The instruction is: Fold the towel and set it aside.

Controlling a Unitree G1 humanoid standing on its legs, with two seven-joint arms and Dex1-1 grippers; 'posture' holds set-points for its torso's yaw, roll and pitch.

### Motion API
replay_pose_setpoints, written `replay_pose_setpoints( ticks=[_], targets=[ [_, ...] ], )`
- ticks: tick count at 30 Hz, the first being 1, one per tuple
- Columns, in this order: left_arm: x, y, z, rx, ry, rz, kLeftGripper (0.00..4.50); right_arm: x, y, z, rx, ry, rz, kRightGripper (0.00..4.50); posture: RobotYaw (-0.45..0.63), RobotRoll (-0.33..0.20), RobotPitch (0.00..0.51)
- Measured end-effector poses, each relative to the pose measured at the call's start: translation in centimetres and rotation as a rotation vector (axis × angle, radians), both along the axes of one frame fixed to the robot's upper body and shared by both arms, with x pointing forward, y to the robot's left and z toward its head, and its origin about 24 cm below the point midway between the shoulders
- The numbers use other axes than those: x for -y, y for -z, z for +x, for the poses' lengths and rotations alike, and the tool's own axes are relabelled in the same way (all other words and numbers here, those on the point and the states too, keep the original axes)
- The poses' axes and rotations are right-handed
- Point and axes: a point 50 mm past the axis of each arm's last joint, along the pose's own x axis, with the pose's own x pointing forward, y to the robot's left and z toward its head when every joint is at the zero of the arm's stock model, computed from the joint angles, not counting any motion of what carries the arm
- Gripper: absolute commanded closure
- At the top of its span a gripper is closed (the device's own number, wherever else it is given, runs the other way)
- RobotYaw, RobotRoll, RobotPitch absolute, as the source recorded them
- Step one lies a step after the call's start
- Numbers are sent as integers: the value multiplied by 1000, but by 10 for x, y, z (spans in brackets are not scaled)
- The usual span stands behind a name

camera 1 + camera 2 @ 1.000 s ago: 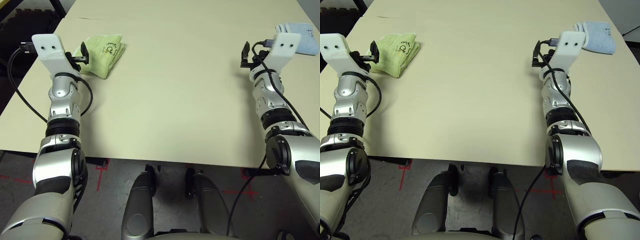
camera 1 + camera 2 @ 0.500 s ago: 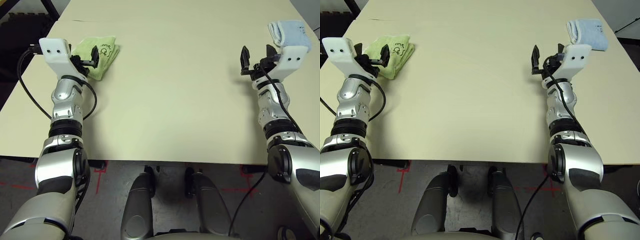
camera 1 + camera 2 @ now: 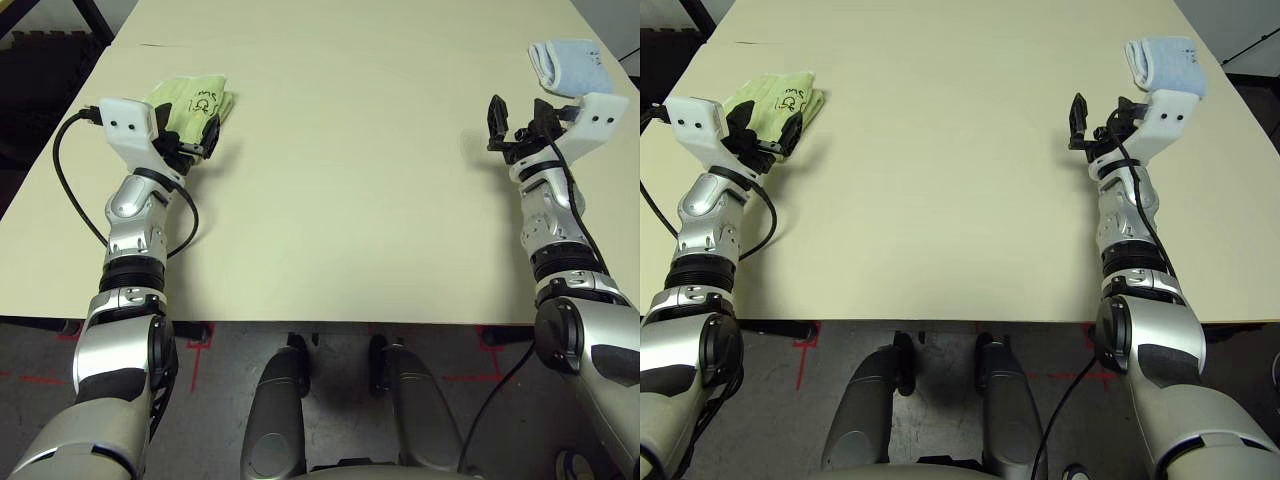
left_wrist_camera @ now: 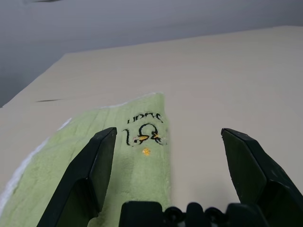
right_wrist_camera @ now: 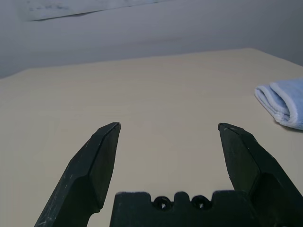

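Light even, diffuse, from overhead; table (image 3: 340,150) bright, no glare. Shadows faint, soft beneath the raised forearms. Floor under the table edge dimmer. Head views sharp. Wrist views: near black fingers (image 4: 90,175) slightly soft, background wall hazy.

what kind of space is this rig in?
Likely a robot lab or test room: bare cream-coloured table, red tape crosses on the grey floor, and two folded practice cloths, a light green terry towel and a pale blue one.
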Motion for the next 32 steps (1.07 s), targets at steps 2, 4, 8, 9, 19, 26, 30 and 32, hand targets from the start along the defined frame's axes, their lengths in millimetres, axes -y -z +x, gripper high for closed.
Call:
replay_pose_setpoints(
  ticks=[2,4,8,9,19,26,30,32],
  targets=[
    [-1,-1,0,8,-9,-20,17,-2,1,0,1,25,9,0,-35,0,202],
    [1,-1,0,9,-12,-31,17,-4,1,0,1,59,13,0,-35,0,202],
    [3,3,2,-11,-31,-54,17,-7,6,-1,-3,100,6,0,-36,0,206],
    [3,3,3,-12,-42,-57,17,-7,9,-2,-12,106,5,0,-38,0,207],
    [-2,4,4,-21,-127,-88,17,-14,13,0,-51,91,-4,0,-39,0,204],
    [-2,5,4,-30,-125,-93,17,-12,13,0,-52,97,-6,0,-46,0,210],
    [-2,5,4,-35,-127,-95,17,-12,13,0,-52,99,-6,0,-48,0,212],
    [-2,5,4,-37,-128,-96,17,-12,13,0,-53,99,-6,0,-48,0,212]
  ],
)
